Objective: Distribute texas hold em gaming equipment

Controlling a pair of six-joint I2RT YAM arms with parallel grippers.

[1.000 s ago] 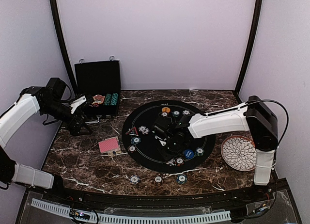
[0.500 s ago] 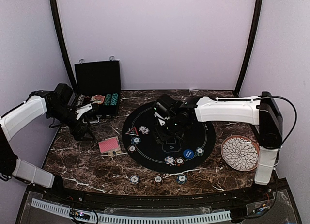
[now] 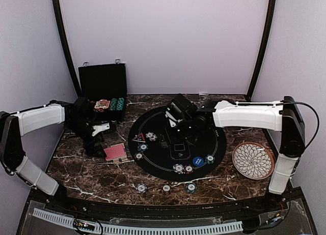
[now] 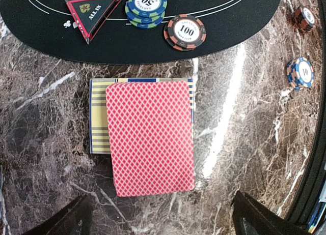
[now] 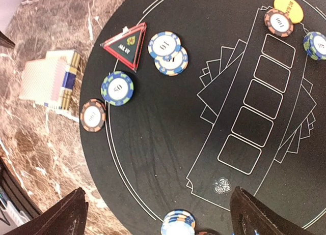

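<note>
A deck of red-backed playing cards (image 4: 150, 136) lies on a striped card box (image 4: 99, 115) on the marble, just off the black round mat (image 3: 158, 164). My left gripper (image 4: 163, 219) hovers open above the deck's near end, touching nothing. On the mat's edge sit the triangle marker (image 4: 94, 8), a "50" chip (image 4: 146, 7) and a "100" chip (image 4: 185, 31). My right gripper (image 5: 160, 214) hangs open and empty over the mat's middle, with a stack of chips (image 5: 178, 222) between its fingertips below. The orange button (image 5: 288, 5) and blue button (image 3: 198, 161) lie on the mat.
The open black case (image 3: 103, 82), with chips inside, stands at the back left. A white petal-patterned plate (image 3: 253, 160) sits at the right. Three chip stacks (image 3: 166, 188) lie on the marble near the front edge, and others ring the mat.
My right gripper opened, leaving chips at the mat's near side, and drew back over the mat's middle. My left arm swung right to hover over the cards.
</note>
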